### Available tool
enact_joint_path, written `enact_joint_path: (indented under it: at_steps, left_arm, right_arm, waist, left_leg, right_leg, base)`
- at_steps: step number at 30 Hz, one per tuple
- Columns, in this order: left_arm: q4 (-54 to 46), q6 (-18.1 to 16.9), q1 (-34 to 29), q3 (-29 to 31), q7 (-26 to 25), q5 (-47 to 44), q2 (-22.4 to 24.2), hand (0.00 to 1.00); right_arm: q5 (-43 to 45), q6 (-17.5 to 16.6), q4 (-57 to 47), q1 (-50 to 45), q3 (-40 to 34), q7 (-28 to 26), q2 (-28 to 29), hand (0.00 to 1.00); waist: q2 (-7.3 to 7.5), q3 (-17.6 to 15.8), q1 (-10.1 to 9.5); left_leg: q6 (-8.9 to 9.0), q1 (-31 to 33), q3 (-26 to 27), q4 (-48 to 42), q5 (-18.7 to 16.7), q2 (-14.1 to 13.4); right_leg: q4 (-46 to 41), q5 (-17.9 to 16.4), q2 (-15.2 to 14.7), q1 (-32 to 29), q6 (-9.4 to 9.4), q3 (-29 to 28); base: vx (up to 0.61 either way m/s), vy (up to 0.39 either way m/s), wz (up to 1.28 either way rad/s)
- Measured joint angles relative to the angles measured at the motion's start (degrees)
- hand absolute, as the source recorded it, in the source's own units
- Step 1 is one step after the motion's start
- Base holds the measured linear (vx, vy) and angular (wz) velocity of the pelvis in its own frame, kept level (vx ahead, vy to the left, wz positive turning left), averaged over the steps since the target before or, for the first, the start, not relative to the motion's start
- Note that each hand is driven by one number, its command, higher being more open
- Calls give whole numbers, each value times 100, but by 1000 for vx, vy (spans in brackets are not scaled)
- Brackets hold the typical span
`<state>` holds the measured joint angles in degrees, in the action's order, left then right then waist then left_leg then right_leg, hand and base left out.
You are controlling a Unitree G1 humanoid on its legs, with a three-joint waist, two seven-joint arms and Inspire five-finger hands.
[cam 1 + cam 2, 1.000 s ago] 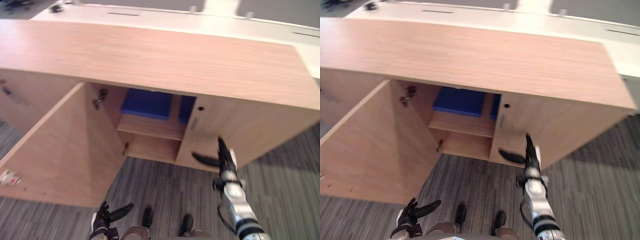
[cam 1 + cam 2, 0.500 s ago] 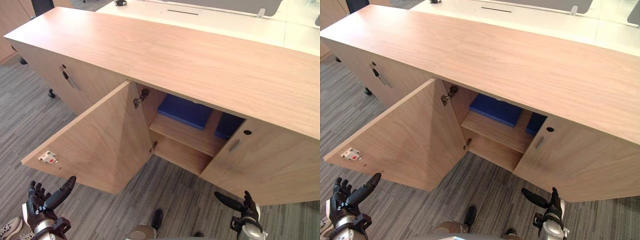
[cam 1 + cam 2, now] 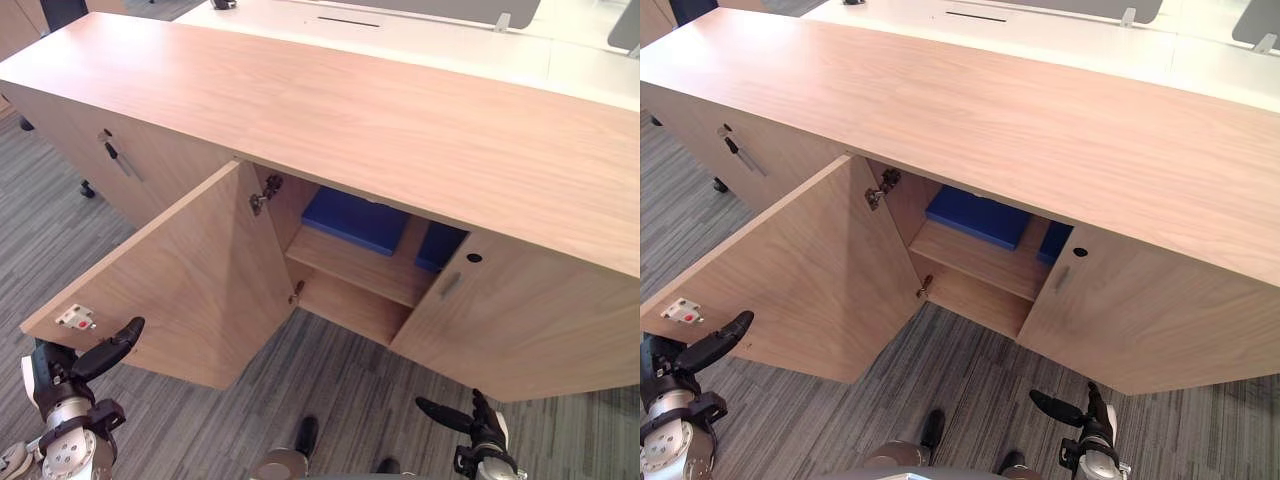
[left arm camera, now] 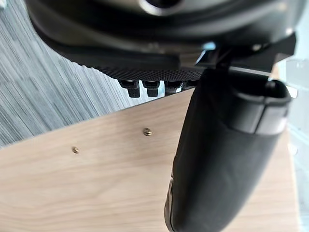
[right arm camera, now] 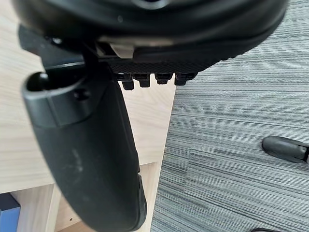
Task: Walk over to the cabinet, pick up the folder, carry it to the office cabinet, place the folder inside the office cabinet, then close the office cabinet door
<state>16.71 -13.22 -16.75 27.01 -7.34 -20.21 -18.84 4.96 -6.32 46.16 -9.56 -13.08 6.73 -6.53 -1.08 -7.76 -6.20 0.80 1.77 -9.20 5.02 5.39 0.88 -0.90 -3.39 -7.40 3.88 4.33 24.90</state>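
Observation:
A blue folder [image 3: 355, 220] lies flat on the upper shelf inside the open wooden office cabinet [image 3: 350, 100]. A second blue piece [image 3: 435, 247] shows beside it, partly behind the shut right door. The cabinet's left door [image 3: 190, 280] swings wide open toward me. My left hand [image 3: 55, 365] hangs low just below that door's free corner, open and empty, thumb [image 4: 217, 159] stretched out before the door's wood. My right hand [image 3: 480, 425] sits low over the carpet in front of the right door, open and empty.
The right door [image 3: 520, 320] is shut, with a small handle [image 3: 450, 285]. Further left is another shut door with a dark handle [image 3: 115, 155]. A bare lower shelf [image 3: 350, 305] lies under the folder. A white desk [image 3: 400, 35] stands behind the cabinet. Grey carpet [image 3: 340, 400] spreads in front.
The camera has swung, so the whole scene shifted. My right arm dropped from near the right door to the bottom edge. My left hand rose closer to the open door's corner.

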Motion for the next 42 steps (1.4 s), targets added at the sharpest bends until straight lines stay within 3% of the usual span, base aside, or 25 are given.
enact_joint_path:
  at_steps: [7,13,16,19,22,25,30,33,36,39,42]
  left_arm:
    - [-80,4,-472,-529,-27,119,460,100]
    - [-102,123,-1048,-1814,-23,458,1144,100]
    - [-130,192,-1201,-2649,10,853,1167,100]
    - [-130,295,-1111,-3337,94,1389,1147,100]
    - [-120,394,-739,-3970,167,1761,1111,100]
    - [30,483,297,-4440,173,2039,1092,100]
    - [116,484,1588,-4453,-1,2478,989,100]
    - [323,526,2135,-4138,-114,2595,791,100]
    - [774,545,2590,-3688,-325,2594,547,100]
    - [864,551,2709,-3502,-397,2574,292,100]
    - [775,549,2520,-3500,-390,2557,348,100]
  right_arm:
    - [0,3,197,-8,2,-34,63,100]
    - [-2,6,292,-18,79,0,274,100]
    - [-3,6,318,-16,194,24,305,100]
    - [-9,1,296,145,284,32,361,100]
    - [-10,-1,232,246,502,52,373,100]
    - [-23,1,188,238,709,92,367,100]
    - [-90,5,151,235,899,122,330,100]
    - [-175,5,134,290,896,122,298,100]
    - [-222,5,76,282,897,103,204,100]
    - [-224,5,55,254,891,69,127,100]
    - [-222,7,60,190,888,44,109,100]
  waist:
    - [14,-1,-14]
    - [20,-3,1]
    - [19,-2,62]
    - [20,-2,162]
    - [21,-2,425]
    - [50,-2,684]
    - [48,-4,1031]
    - [45,-5,1205]
    - [45,-5,1253]
    - [45,-5,1314]
    - [44,-6,1313]
  left_leg:
    - [4,-31,225,13,-11,3]
    - [-29,83,440,30,22,1]
    - [-10,138,561,28,35,-15]
    - [-15,185,898,27,31,-67]
    - [-27,260,1233,13,12,-99]
    - [-38,291,1728,1,-54,-111]
    - [-114,302,2196,-3,-115,-125]
    - [-183,229,2357,-3,-163,-140]
    - [-185,151,2387,-4,-183,-151]
    - [-170,119,2386,-3,-192,-136]
    - [-111,28,2387,-2,-231,-110]
  right_leg:
    - [5,141,-13,-77,7,-256]
    - [1,149,-12,-321,26,-603]
    - [-30,148,29,-444,32,-849]
    - [-102,148,82,-672,33,-1256]
    - [-124,172,126,-927,67,-1638]
    - [-91,390,166,-1191,62,-2090]
    - [211,805,210,-1277,56,-2536]
    - [281,880,248,-1278,81,-2709]
    - [281,917,250,-1257,84,-2792]
    - [316,969,230,-1210,76,-2793]
    - [342,978,204,-1114,70,-2792]
  base:
    - [-76,26,-18]
    - [-103,32,-14]
    - [-53,16,-5]
    - [-38,18,-48]
    - [-7,25,-72]
    - [47,34,-77]
    - [102,18,-56]
    - [78,-6,-41]
    - [23,-6,-21]
    - [-30,1,0]
    - [-71,2,-1]
